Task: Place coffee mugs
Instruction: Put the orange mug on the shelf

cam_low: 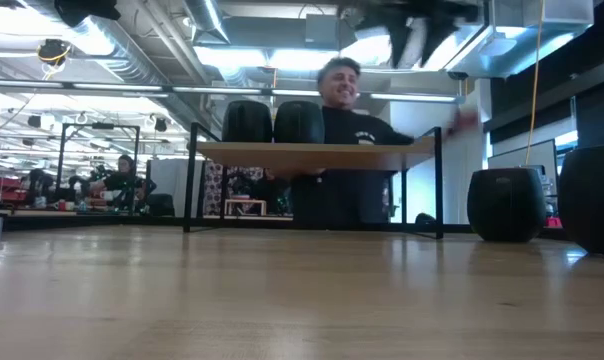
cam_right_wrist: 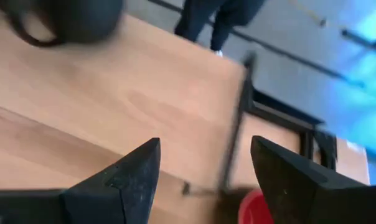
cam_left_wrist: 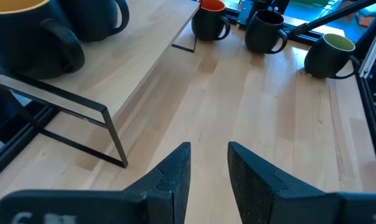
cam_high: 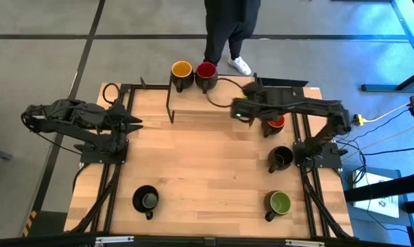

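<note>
2 of 6 mugs done: yellow mug (cam_high: 181, 71) & red mug (cam_high: 205, 71) on the shelf (cam_high: 207, 108) at 12 o'clock. Right gripper (cam_high: 238, 110), fingers released, empty, over shelf beside orange-red mug (cam_high: 276, 124). Black mug (cam_high: 281, 157), green mug (cam_high: 280, 202) at 4, second black mug (cam_high: 146, 200) at 7 wait on desk (cam_high: 214, 171). Left gripper (cam_high: 133, 122) parked at 9, fingers apart, empty.

No readable text anywhere. Faint pale marks on left gripper (cam_left_wrist: 208, 171) housing, bottom-left of left wrist view, illegible.
</note>
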`<state>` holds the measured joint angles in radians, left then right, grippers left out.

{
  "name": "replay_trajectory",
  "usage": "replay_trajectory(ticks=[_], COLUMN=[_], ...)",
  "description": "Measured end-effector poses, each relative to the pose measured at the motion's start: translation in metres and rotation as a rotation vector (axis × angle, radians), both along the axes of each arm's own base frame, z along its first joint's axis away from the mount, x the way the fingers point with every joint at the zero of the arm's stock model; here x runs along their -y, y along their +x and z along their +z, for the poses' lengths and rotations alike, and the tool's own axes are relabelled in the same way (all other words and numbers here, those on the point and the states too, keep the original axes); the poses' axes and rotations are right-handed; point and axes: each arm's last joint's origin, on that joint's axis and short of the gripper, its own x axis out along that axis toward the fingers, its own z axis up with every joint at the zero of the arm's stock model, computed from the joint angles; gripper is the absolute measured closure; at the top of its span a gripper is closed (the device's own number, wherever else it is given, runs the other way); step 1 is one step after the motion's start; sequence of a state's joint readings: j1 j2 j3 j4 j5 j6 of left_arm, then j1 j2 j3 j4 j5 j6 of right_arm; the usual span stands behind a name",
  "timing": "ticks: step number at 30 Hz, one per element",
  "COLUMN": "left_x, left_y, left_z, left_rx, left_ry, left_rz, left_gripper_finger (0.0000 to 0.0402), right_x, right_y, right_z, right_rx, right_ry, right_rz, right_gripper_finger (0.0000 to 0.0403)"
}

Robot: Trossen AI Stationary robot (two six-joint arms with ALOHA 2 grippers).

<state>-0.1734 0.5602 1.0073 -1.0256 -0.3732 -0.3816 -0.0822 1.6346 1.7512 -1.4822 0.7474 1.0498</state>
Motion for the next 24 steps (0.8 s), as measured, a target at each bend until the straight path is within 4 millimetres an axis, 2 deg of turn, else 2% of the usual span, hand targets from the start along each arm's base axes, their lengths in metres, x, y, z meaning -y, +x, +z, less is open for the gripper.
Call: replay_trajectory(ticks=[7,12,18,24], left_x=[0.000,0.000,0.000,0.000], left_y=[0.000,0.000,0.000,0.000], left_z=[0.000,0.000,0.000,0.000], left_rx=[0.000,0.000,0.000,0.002], left_ry=[0.000,0.000,0.001,0.005], left_rz=[0.000,0.000,0.002,0.011], left_gripper_finger=[0.0301,0.0301,0.0301,0.0301], right_x=[-0.007,-0.012,-0.015,-0.018], right_y=[-0.059,-0.090,-0.109,-0.113], right_z=[-0.026,-0.040,-0.054,-0.067], right_rx=[0.080,0.111,0.097,0.044], right_ry=[0.118,0.212,0.303,0.409], right_rz=[-0.143,-0.203,-0.226,-0.202], right_gripper_finger=[0.0164,0.0164,0.0164,0.0164])
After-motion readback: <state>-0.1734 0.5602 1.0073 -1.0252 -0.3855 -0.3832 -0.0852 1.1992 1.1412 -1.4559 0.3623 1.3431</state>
